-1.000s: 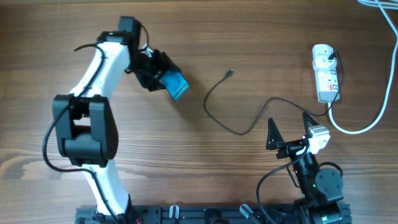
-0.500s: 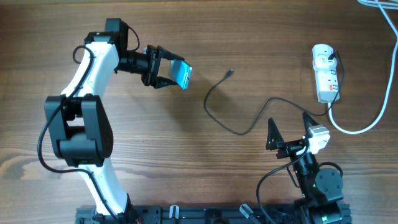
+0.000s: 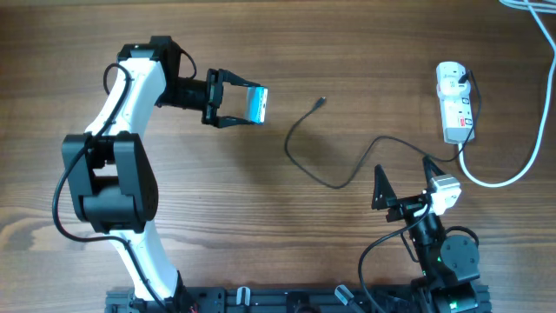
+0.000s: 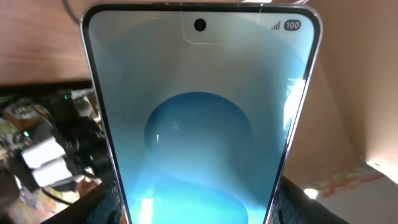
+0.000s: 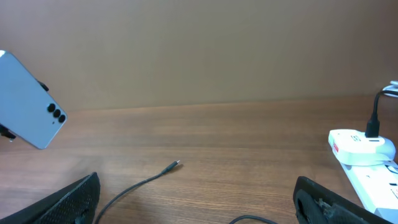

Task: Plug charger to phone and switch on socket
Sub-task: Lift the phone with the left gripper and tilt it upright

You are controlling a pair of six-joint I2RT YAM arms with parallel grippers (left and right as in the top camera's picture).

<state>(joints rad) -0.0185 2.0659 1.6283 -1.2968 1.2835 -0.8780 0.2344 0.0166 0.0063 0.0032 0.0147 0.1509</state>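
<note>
My left gripper (image 3: 233, 104) is shut on the phone (image 3: 255, 103) and holds it raised on edge above the table at upper left. Its cyan-teal screen (image 4: 200, 124) fills the left wrist view between the fingers. Its pale back with three lenses (image 5: 28, 110) shows at the left of the right wrist view. The charger, a thin black cable (image 3: 317, 169), lies on the table with its plug tip (image 3: 322, 102) to the right of the phone; the tip also shows in the right wrist view (image 5: 175, 165). The white socket strip (image 3: 455, 103) lies at far right. My right gripper (image 3: 401, 178) is open and empty near the front.
A thick white lead (image 3: 521, 169) loops from the socket off the right edge. A black plug (image 5: 373, 122) sits in the socket's end (image 5: 364, 144). The wooden table (image 3: 261, 226) spreads between the arms.
My left gripper has lifted and turned the phone from a tilted pose to nearly upright, moving it slightly right. The right arm and the cable have not moved.
</note>
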